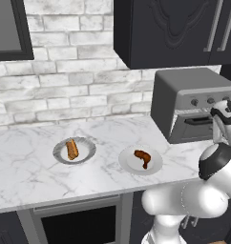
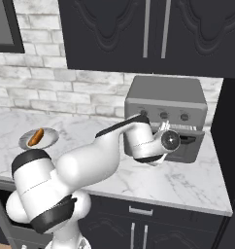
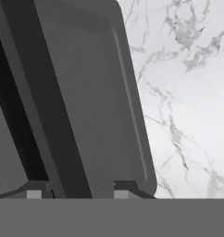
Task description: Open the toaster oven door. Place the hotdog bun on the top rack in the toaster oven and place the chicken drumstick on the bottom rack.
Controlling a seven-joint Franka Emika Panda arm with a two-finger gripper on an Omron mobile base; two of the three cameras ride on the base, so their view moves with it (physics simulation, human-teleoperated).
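The toaster oven (image 1: 194,86) (image 2: 165,92) stands at the right end of the counter. Its toaster oven door (image 1: 196,126) (image 3: 95,102) tilts slightly outward at the top. My gripper (image 1: 221,114) (image 2: 163,129) (image 3: 80,189) is at the door's top edge, open, one fingertip (image 3: 34,190) on each side of the dark handle bar (image 3: 53,125). The hotdog bun (image 1: 72,149) (image 2: 36,137) lies on a grey plate (image 1: 57,153) at mid counter. The chicken drumstick (image 1: 142,157) rests on a second plate (image 1: 155,166) nearer the oven.
Black upper cabinets (image 1: 170,28) hang just above the oven. A white brick wall (image 1: 65,81) backs the marble counter (image 1: 22,162). Bare counter lies in front of the door (image 3: 183,92). A tall black panel (image 2: 231,146) stands right of the oven.
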